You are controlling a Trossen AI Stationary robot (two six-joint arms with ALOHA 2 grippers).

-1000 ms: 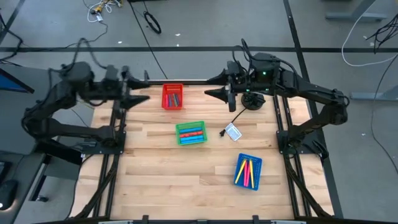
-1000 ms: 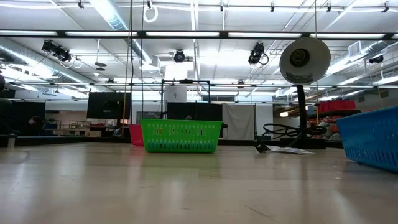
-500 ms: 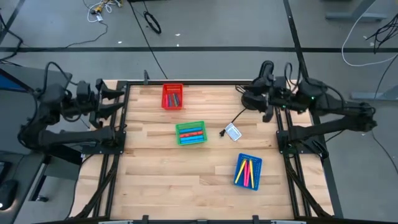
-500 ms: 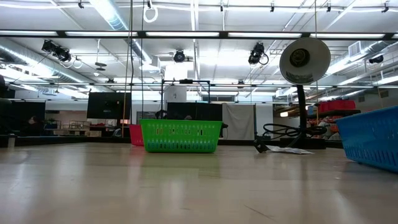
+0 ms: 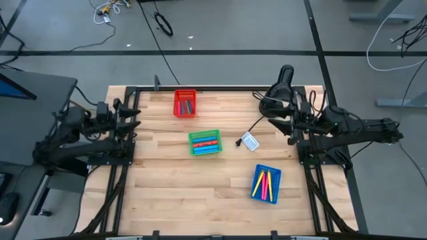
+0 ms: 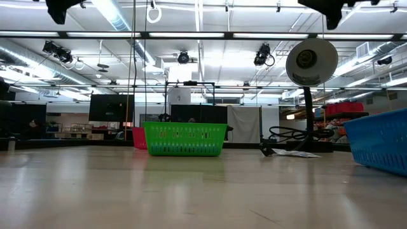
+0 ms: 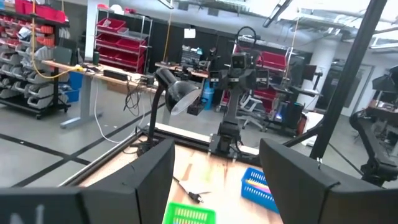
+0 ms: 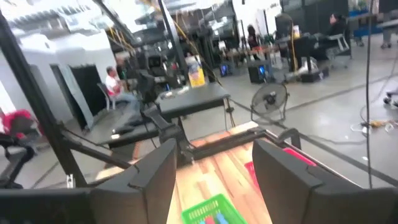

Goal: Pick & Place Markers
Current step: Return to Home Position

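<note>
**Bench sorted, both arms tucked at its sides**

Every one of the markers we can find lies inside a tray. Some are in the red tray at the far edge and some in the green tray mid-bench. The yellow and pink ones are in the blue tray toward the front right. A card lies on the bench between green and blue, near the lamp. The left pincer sits at the left edge, spread wide and empty. The right pincer sits at the right edge beside the lamp, equally wide and empty. We judge the sorting finished, with the arms folded aside to keep away from the trays.
</note>
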